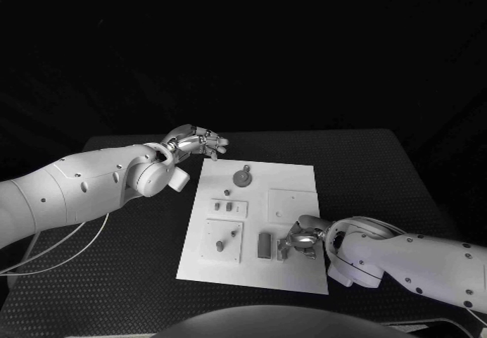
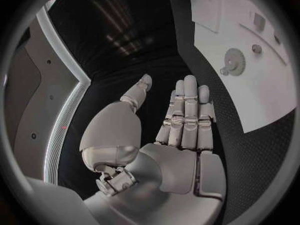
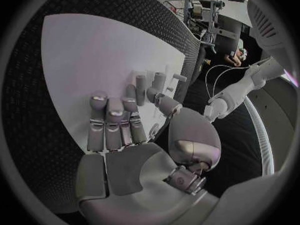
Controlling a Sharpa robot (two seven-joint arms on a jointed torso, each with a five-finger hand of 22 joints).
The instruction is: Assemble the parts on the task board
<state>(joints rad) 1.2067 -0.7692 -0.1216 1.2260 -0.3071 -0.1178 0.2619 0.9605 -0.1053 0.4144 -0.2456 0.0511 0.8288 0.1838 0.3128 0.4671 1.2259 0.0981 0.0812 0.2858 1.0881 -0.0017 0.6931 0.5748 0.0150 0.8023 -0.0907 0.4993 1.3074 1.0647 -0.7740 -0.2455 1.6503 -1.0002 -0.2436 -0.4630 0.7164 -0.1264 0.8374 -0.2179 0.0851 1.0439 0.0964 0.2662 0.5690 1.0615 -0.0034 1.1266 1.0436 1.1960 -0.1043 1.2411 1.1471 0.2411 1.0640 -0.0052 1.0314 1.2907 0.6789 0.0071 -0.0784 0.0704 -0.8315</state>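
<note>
A: Where's the task board (image 1: 289, 264)?

B: Flat in the middle of the black tabletop (image 1: 376, 151), a white plate running away from the robot. The left wrist view shows its far part too, with a round toothed gear (image 2: 235, 62) lying on it and a small peg just beside that.

A: And the gear from above?

B: Near the board's far end (image 1: 243, 177), apart from both hands. Closer in there's a raised square block (image 1: 292, 203), a small plate with two short pieces in it (image 1: 229, 207), and a larger square plate with a peg standing in it (image 1: 223, 241).

A: What is the left hand (image 1: 195, 141) doing?

B: It's off the board, over the tabletop just past the far left corner. In its own wrist view the fingers (image 2: 186, 110) lie straight and side by side, thumb apart, nothing in them — released.

A: The right hand (image 1: 305, 238)?

B: Over the near right part of the board, next to an upright grey part (image 1: 264, 246). In the right wrist view its fingers (image 3: 113, 122) are held over the white surface, with a few short cylindrical pegs (image 3: 155, 82) standing just past the fingertips. I see no grasp — the hand hovers over the board, holding nothing.
</note>
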